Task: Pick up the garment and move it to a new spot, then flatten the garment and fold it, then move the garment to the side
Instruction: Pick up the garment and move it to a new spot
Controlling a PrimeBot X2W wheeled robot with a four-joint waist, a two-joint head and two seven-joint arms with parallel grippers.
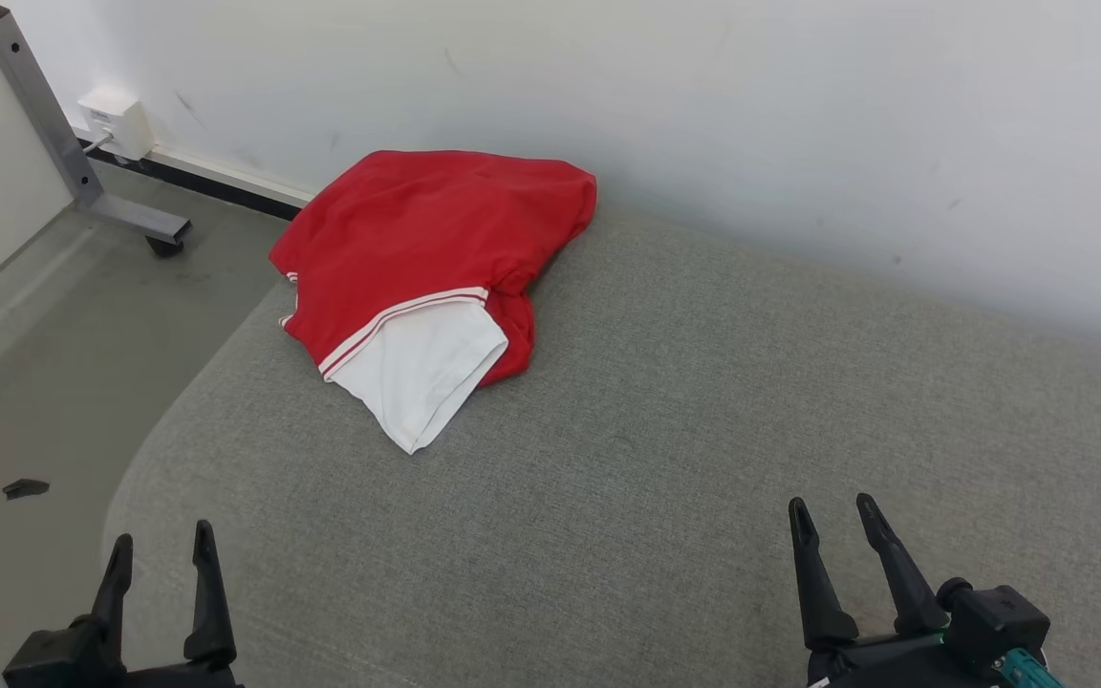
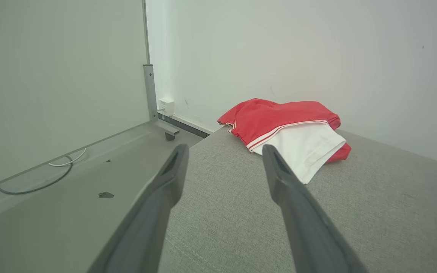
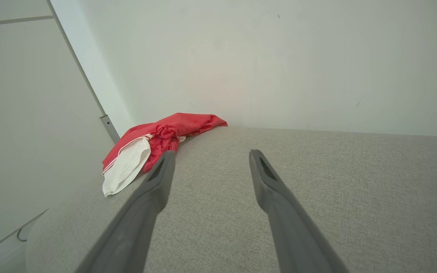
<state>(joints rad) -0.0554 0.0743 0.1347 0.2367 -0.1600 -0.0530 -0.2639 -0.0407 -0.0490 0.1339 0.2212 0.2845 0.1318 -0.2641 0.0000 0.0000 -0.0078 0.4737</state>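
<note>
Head camera looks down from above; wrist cameras low, facing wall (image 2: 279, 49); all share garment (image 1: 426, 239).

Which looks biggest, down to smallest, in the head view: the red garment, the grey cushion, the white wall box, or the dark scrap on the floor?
1. grey cushion
2. red garment
3. white wall box
4. dark scrap
The box is farther away, yet it looks bigger than the scrap.

A grey couch (image 1: 665, 459) stands against a white wall (image 1: 703, 115), beside grey floor (image 1: 34, 382).
</note>
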